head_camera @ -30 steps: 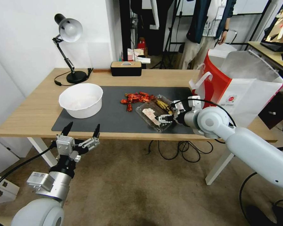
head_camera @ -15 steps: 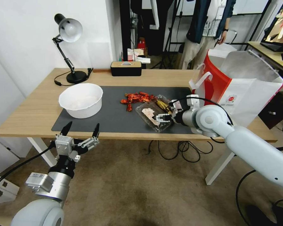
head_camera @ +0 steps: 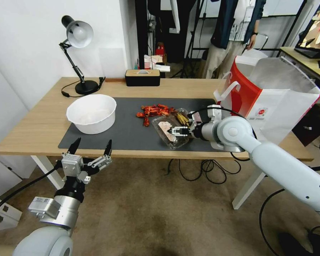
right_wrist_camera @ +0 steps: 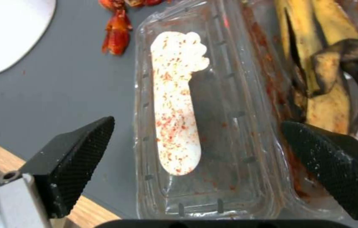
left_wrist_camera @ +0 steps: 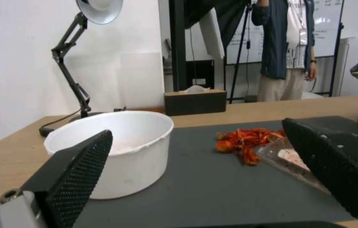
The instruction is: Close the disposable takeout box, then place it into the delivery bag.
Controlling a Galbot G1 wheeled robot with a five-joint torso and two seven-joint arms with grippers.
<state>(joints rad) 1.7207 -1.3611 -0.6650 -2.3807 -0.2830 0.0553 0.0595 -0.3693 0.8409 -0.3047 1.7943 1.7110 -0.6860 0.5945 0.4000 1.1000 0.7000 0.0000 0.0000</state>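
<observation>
The takeout box (head_camera: 169, 131) lies open near the table's (head_camera: 32, 131) front edge, holding a pale speckled strip and banana peel. The right gripper (head_camera: 177, 130) spreads wide over it. The left gripper (head_camera: 92, 146) waits wide in front of the table.

Nothing's actually readable here: the small red logo on the white side of the red-and-white paper delivery bag (head_camera: 262, 112) is too tiny.

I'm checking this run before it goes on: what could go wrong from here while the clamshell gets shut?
The right gripper is open over the disposable takeout box, whose thin clear half may buckle or slip when pushed. The box lies near the table's front edge, so a shove might slide it off. Banana peel in the other half could keep the lid from shutting. The left gripper waits in front of the table, open.
</observation>
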